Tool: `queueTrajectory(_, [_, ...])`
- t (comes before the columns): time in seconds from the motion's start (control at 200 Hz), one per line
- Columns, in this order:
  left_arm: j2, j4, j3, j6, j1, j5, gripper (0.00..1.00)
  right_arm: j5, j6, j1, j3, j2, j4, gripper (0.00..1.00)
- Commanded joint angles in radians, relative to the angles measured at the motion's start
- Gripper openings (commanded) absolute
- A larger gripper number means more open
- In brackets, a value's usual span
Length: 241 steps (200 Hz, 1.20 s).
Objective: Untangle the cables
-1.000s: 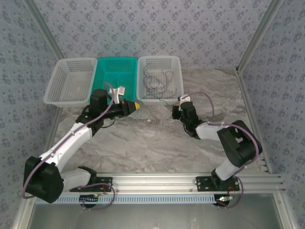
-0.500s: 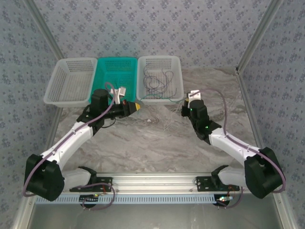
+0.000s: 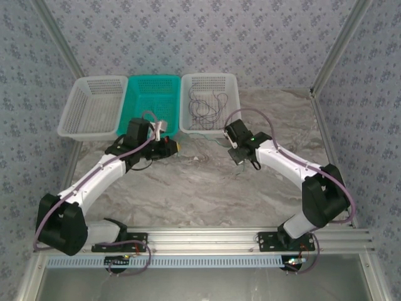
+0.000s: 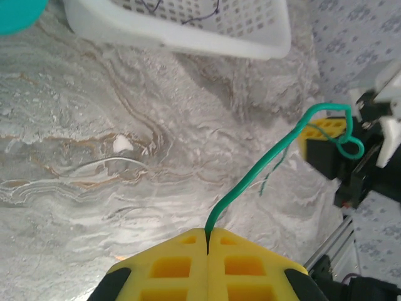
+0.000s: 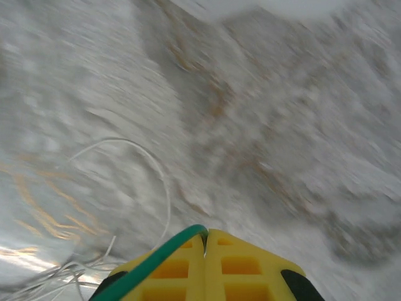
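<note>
A green cable [image 4: 269,166] stretches above the table between my two grippers. My left gripper [image 4: 207,233] is shut on one end; the wire rises from its yellow fingertips toward the right and ends in a small loop [image 4: 349,148]. That loop hangs beside the right gripper [image 4: 316,135]. In the right wrist view, my right gripper [image 5: 205,236] is shut on the green cable [image 5: 156,260], which trails back over its left finger. Thin white cables [image 5: 144,160] lie loose on the marble below. From above, the left gripper [image 3: 177,145] and right gripper [image 3: 236,153] face each other in front of the baskets.
Three baskets stand in a row at the back: white [image 3: 93,106], teal [image 3: 150,100] and white [image 3: 210,103], the last with several thin cables in it. The right basket's rim [image 4: 188,39] is close ahead of the left gripper. A small white scrap [image 4: 122,144] lies on the marble.
The right arm swung out to the right and then reached back left toward the left gripper, shutting on the green cable. The left gripper shifted slightly back and kept its grip.
</note>
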Motion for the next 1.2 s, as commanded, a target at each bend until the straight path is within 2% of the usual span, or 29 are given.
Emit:
queueTrajectory(0.0, [0.005,0.015,-0.015,0.031,-0.029,-0.004,0.0,0.306,0.111,-0.002,0.04,-0.036,-0.059,0.0])
queueTrajectory(0.065, [0.015,0.043,-0.012,0.039,-0.043,0.014,0.0,0.235,0.061,0.009,0.014,-0.107,0.07,0.0])
queueTrajectory(0.13, [0.021,0.08,-0.012,0.041,-0.056,0.027,0.0,0.057,0.021,0.007,-0.039,-0.188,0.198,0.0])
queueTrajectory(0.195, [0.02,0.126,-0.015,0.039,-0.065,0.046,0.0,-0.057,0.012,0.003,-0.096,-0.282,0.346,0.0])
queueTrajectory(0.265, [0.01,0.162,-0.021,0.039,-0.07,0.055,0.0,-0.082,0.019,-0.008,-0.163,-0.366,0.487,0.0])
queueTrajectory(0.36, [-0.011,0.191,-0.054,0.048,-0.071,0.028,0.0,-0.098,-0.048,-0.009,-0.215,-0.432,0.609,0.0])
queueTrajectory(0.435, [-0.015,0.185,-0.083,0.061,-0.069,0.0,0.0,-0.19,-0.074,-0.028,-0.224,-0.433,0.595,0.09])
queueTrajectory(0.47, [-0.013,0.184,-0.091,0.067,-0.07,0.002,0.0,-0.248,-0.084,-0.04,-0.215,-0.419,0.554,0.15])
queueTrajectory(0.5, [-0.016,0.188,-0.096,0.066,-0.071,0.004,0.0,-0.286,-0.084,-0.047,-0.207,-0.399,0.502,0.25])
queueTrajectory(0.53, [-0.022,0.199,-0.101,0.065,-0.074,0.007,0.0,-0.298,-0.067,-0.052,-0.201,-0.375,0.456,0.43])
queueTrajectory(0.56, [-0.031,0.206,-0.103,0.063,-0.075,0.007,0.0,-0.29,-0.024,-0.056,-0.197,-0.353,0.413,0.51])
queueTrajectory(0.64, [-0.053,0.152,-0.095,0.098,-0.077,-0.01,0.0,-0.325,0.08,-0.07,-0.216,-0.33,0.364,0.5])
queueTrajectory(0.71, [-0.061,-0.028,-0.068,0.186,-0.084,-0.074,0.0,-0.37,0.122,-0.067,-0.281,-0.342,0.406,0.46])
queueTrajectory(0.77, [-0.067,-0.167,-0.077,0.243,-0.096,-0.177,0.0,-0.376,0.147,-0.061,-0.348,-0.356,0.452,0.44])
queueTrajectory(0.849, [-0.074,-0.288,-0.133,0.237,-0.096,-0.342,0.0,-0.377,0.158,-0.062,-0.387,-0.371,0.453,0.46])
queueTrajectory(0.909, [-0.068,-0.342,-0.164,0.222,-0.095,-0.44,0.07,-0.387,0.152,-0.064,-0.398,-0.397,0.448,0.51])
queueTrajectory(0.999, [-0.074,-0.407,-0.189,0.161,-0.094,-0.643,0.23,-0.384,0.144,-0.076,-0.395,-0.439,0.417,0.53])
queueTrajectory(1.054, [-0.092,-0.439,-0.19,0.143,-0.092,-0.712,0.34,-0.369,0.153,-0.09,-0.388,-0.464,0.396,0.54])
queueTrajectory(1.129, [-0.125,-0.467,-0.171,0.127,-0.085,-0.777,0.61,-0.35,0.189,-0.119,-0.38,-0.497,0.372,0.55])
queueTrajectory(1.199, [-0.166,-0.506,-0.122,0.149,-0.084,-0.82,0.7,-0.349,0.226,-0.159,-0.372,-0.525,0.344,0.56])
